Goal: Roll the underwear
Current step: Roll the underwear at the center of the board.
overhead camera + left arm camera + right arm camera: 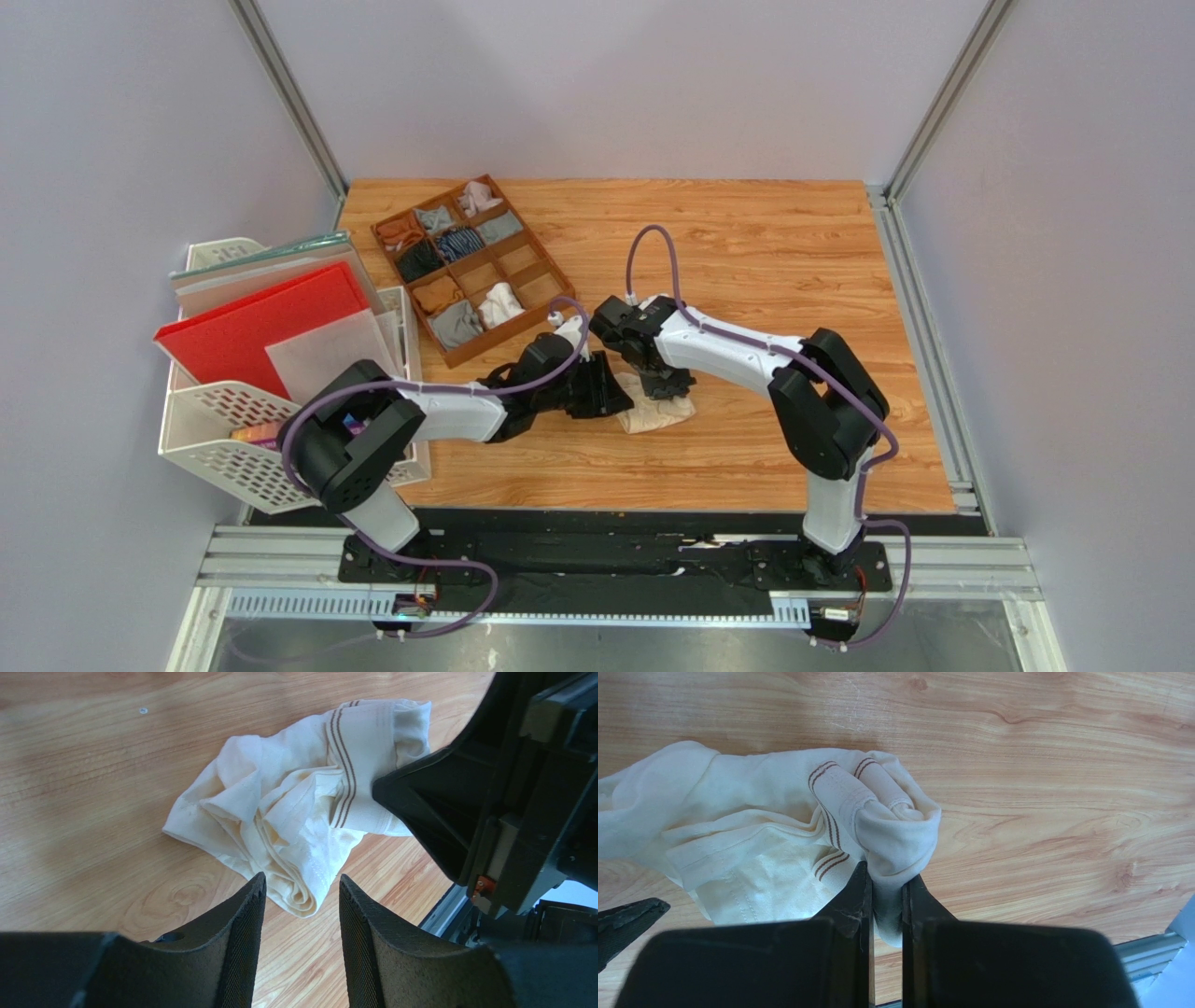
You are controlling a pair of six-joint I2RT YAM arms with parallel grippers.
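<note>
The cream-beige underwear [655, 408] lies crumpled on the wooden table [786, 266] between the two arms, with brown stripes on its waistband. My right gripper [887, 879] is shut on a folded end of its waistband [892, 822]. My left gripper [302, 885] is open and empty, its fingers just short of the nearest fold of the underwear [295, 812]. The right gripper's black body [505, 791] fills the right of the left wrist view. In the top view both grippers [606, 381] [662, 375] meet over the cloth. A white garment [500, 303] sits in the tray; I cannot tell if it is the white brief.
A brown compartment tray [537, 259] with several small rolled garments stands at the back left. A white basket [225, 434] holding red and grey folders stands at the left edge. The table's metal front rail [617, 560] is near.
</note>
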